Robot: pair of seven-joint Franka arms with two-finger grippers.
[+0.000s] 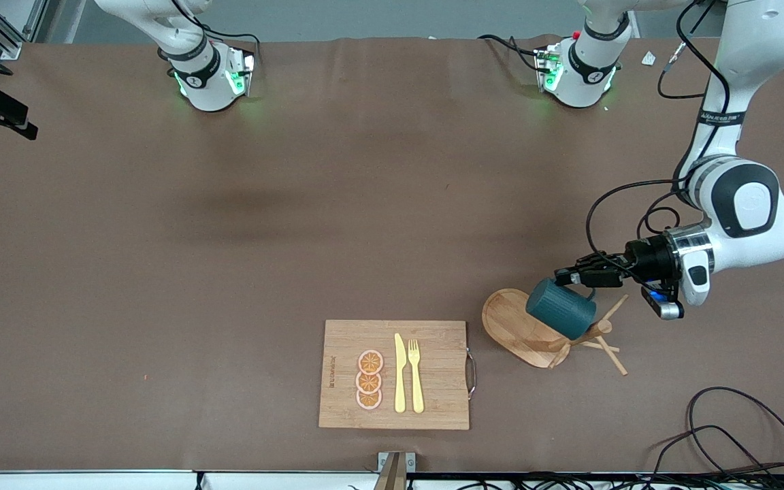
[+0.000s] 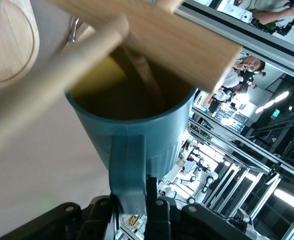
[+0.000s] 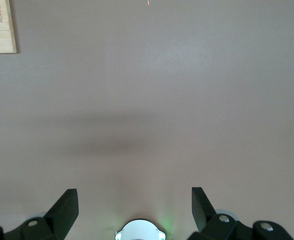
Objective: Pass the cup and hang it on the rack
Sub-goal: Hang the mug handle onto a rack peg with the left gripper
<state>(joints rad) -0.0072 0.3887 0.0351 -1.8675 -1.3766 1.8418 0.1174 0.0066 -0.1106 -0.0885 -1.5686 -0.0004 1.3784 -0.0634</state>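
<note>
The dark teal cup (image 1: 561,309) hangs tilted over the wooden rack (image 1: 509,318), its bottom toward the front camera. My left gripper (image 1: 564,277) is shut on the cup's handle. In the left wrist view the fingers (image 2: 157,210) clamp the handle of the cup (image 2: 152,135). The rack's post (image 2: 187,45) crosses just over the yellow mouth, and a thin peg (image 2: 144,75) reaches into it. The rack's oval base (image 2: 6,50) lies below. My right gripper (image 3: 134,205) waits open over bare table, with nothing between its fingers; the front view shows it at its left edge.
A rectangular cutting board (image 1: 433,401) lies nearer the front camera, beside the rack. It carries orange slices (image 1: 369,380), a yellow knife (image 1: 399,374) and a fork (image 1: 416,376). Loose black cables (image 1: 739,435) lie near the front edge at the left arm's end.
</note>
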